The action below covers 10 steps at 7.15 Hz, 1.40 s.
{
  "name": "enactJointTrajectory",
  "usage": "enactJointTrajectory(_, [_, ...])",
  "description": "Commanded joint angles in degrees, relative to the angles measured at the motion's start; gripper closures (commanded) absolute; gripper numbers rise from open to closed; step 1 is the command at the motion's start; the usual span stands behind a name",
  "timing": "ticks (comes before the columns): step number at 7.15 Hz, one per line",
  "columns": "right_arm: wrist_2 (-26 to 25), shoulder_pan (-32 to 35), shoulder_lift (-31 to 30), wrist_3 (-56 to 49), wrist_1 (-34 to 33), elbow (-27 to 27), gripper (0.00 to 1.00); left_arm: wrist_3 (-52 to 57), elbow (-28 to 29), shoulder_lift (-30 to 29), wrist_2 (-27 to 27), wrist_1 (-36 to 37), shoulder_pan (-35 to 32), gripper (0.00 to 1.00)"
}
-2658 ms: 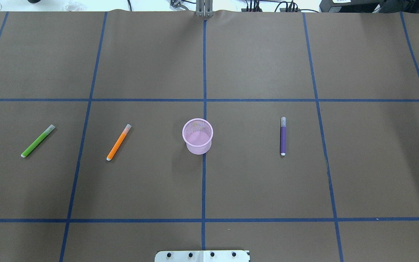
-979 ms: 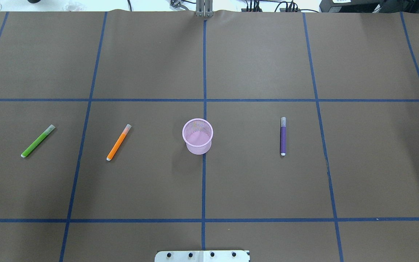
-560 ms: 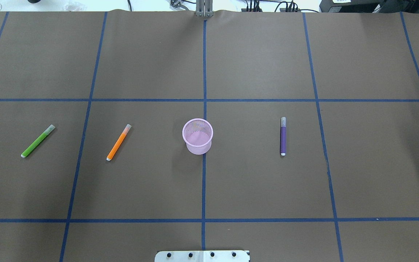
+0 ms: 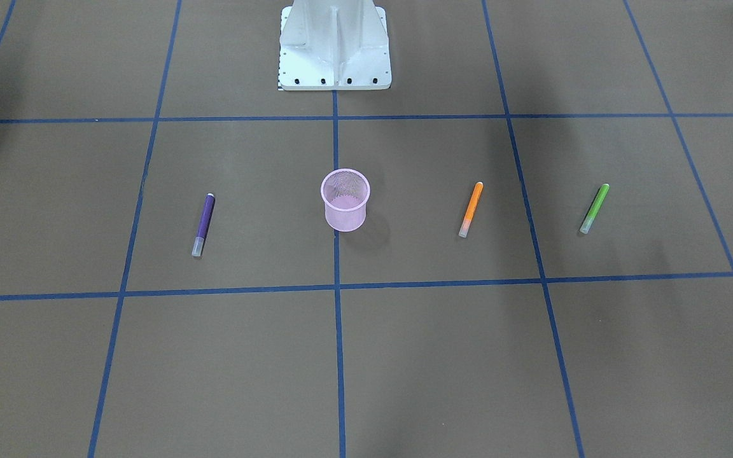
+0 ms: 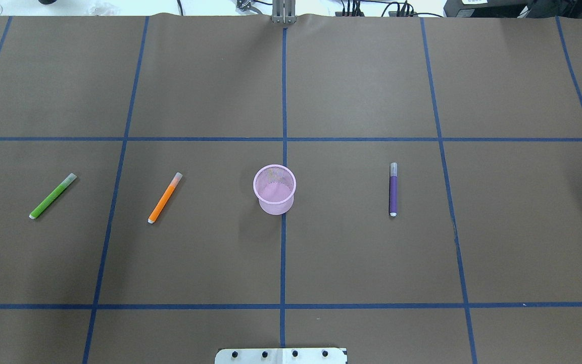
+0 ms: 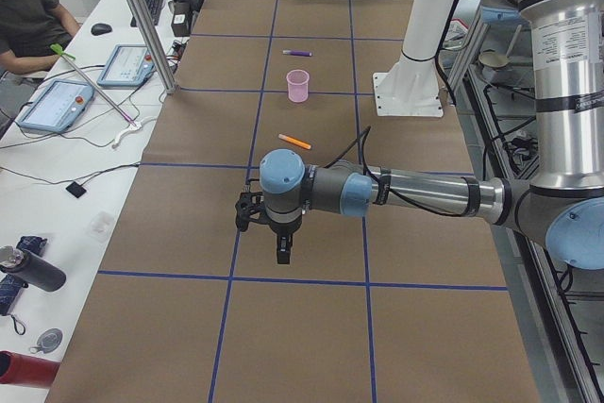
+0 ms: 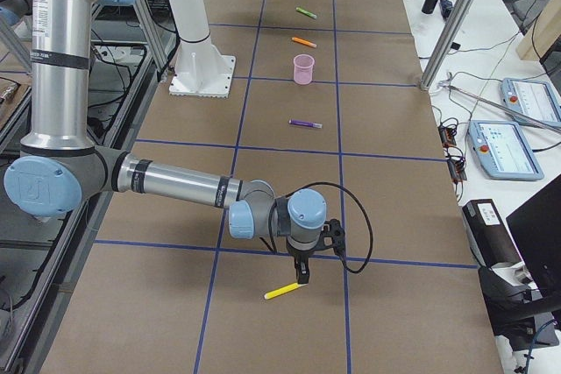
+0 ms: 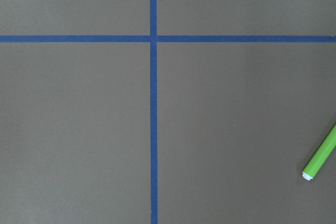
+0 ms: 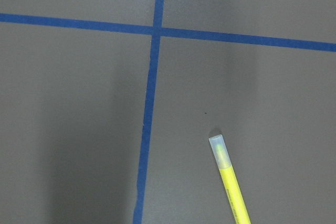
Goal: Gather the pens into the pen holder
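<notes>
The right gripper (image 7: 301, 274) points straight down, its tips well above the yellow pen (image 7: 282, 291). I cannot tell whether its jaws stand apart or together. The same goes for the left gripper (image 6: 281, 250), which hangs tip-down, with only one end of the green pen (image 8: 320, 156) showing at the edge of its wrist view. Both forearms reach out low and nearly level over the table (image 5: 351, 253), wrists bent down.

Each pen looks light, stiff and smooth, and likely to roll, so the best hold seems to be mid-barrel with the jaws across its length.

Well away from both grippers, toward the table's middle, the pen holder (image 5: 276, 206) stands upright. The orange pen (image 5: 165, 197) and the purple pen (image 5: 393, 189) lie on either side of it. The mesh cup probably tips easily.
</notes>
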Motion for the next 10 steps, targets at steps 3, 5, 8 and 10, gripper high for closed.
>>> enactJointTrajectory(3, [-0.4, -1.0, 2.0, -3.6, 0.4, -8.5, 0.01, 0.0, 0.2, -0.1, 0.1, -0.4, 0.0, 0.0])
enactJointTrajectory(5, [-0.4, -2.8, 2.0, -3.8, 0.5, -10.6, 0.04, 0.1, 0.3, -0.1, 0.1, -0.4, 0.0, 0.0])
enactJointTrajectory(8, [-3.6, -6.0, 4.3, -4.4, 0.4, -11.4, 0.14, 0.0, 0.5, -0.1, 0.1, -0.4, 0.0, 0.0])
enactJointTrajectory(10, [-3.6, -6.3, 5.6, -7.6, 0.4, -14.0, 0.19, 0.0, 0.5, -0.1, 0.1, -0.4, 0.0, 0.0])
